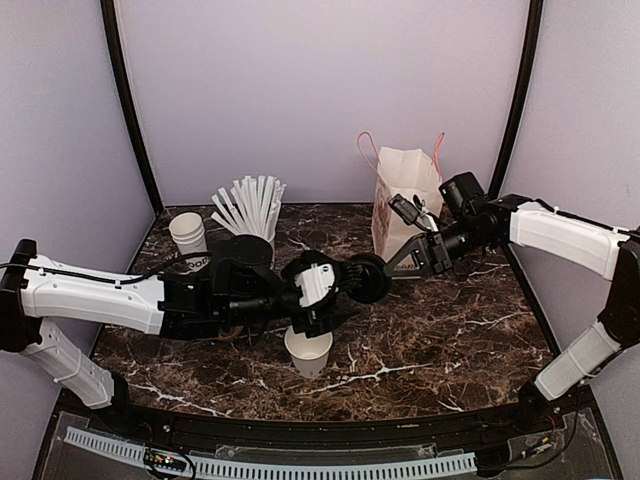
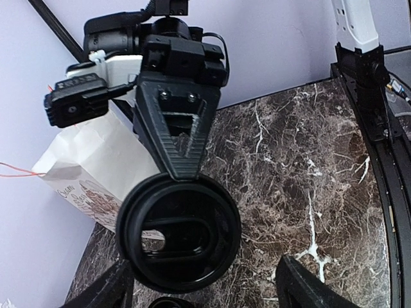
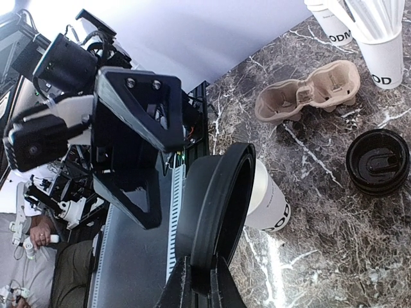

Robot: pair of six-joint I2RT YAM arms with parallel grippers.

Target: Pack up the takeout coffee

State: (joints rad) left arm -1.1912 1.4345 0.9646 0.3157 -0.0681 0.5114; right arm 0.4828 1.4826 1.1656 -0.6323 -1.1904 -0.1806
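Observation:
The takeout coffee's white paper cup (image 1: 308,352) stands lidless on the marble table, dark lettering near its base (image 3: 273,206). Its black dome lid (image 1: 368,278) hangs on edge above the table. My right gripper (image 3: 200,282) is shut on the lid's rim (image 3: 218,212). In the left wrist view the lid (image 2: 180,231) faces me, pinched from above by the right gripper's fingers (image 2: 176,138). My left gripper (image 2: 205,289) is open, its tips wide apart on either side below the lid and not touching it. The cup sits just below and in front of both grippers.
A tall white paper bag (image 1: 405,195) with orange handles stands at the back right. A cup of white straws (image 1: 250,205) and a stack of white cups (image 1: 188,232) are at the back left. A cardboard cup carrier (image 3: 308,93) and a second black lid (image 3: 377,162) lie nearby.

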